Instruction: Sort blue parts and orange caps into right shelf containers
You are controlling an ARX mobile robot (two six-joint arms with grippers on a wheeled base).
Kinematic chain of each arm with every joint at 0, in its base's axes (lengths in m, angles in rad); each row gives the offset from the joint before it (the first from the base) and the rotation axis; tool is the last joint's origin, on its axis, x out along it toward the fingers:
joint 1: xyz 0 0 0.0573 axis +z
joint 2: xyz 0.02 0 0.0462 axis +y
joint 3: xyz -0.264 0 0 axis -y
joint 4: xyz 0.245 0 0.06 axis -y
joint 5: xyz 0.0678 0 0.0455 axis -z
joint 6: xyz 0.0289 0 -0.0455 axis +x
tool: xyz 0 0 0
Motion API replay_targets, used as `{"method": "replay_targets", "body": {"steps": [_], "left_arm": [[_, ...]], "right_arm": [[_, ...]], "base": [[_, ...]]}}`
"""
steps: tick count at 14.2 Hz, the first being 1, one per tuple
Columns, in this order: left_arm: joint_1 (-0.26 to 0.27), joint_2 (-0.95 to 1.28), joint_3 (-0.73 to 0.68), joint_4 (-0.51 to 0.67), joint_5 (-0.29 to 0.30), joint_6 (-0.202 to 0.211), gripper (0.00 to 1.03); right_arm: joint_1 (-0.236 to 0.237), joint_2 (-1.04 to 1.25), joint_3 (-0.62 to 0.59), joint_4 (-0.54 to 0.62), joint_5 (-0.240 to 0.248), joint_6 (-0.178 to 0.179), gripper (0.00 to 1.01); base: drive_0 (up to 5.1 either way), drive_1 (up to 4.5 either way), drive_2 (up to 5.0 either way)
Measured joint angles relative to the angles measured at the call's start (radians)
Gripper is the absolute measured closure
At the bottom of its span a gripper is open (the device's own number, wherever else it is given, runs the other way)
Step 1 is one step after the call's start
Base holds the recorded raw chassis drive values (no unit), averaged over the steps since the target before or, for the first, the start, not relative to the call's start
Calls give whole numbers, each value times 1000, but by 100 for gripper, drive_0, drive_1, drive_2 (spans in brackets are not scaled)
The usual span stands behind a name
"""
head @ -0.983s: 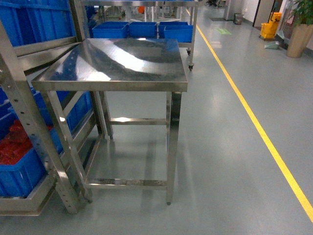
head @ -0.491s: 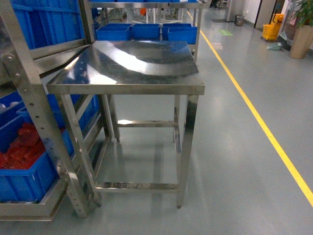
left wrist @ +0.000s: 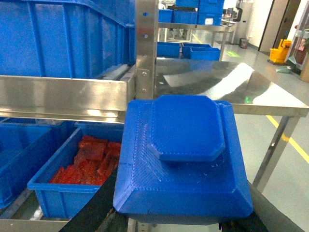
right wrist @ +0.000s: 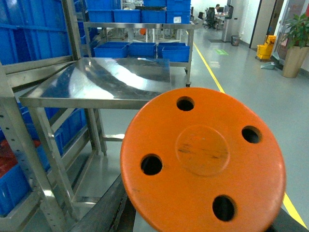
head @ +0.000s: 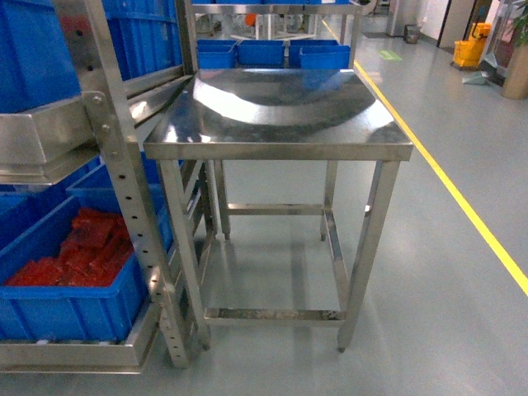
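1. Head cam: I saw a steel table w/ bare top dead ahead; shelf rack on its left; neither gripper in that view.
2. Low on the rack, a blue bin held red pieces; more blue bins sat on the floor rack behind the table.
3. L wrist cam: blue part in the lower middle of the frame, seated above the dark fingers; actual clamping I couldn't tell.
4. R wrist cam: orange cap, round w/ four holes, right at the lens; jaws hidden, state unclear.
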Motion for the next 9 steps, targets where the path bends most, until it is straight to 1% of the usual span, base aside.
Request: {"method": "replay_targets", "body": {"steps": [9], "left_arm": [[0, 0, 0, 0, 0, 0, 63]], "right_arm": [[0, 0, 0, 2, -1, 0, 58]], "base": [[-501, 244, 244]]}}
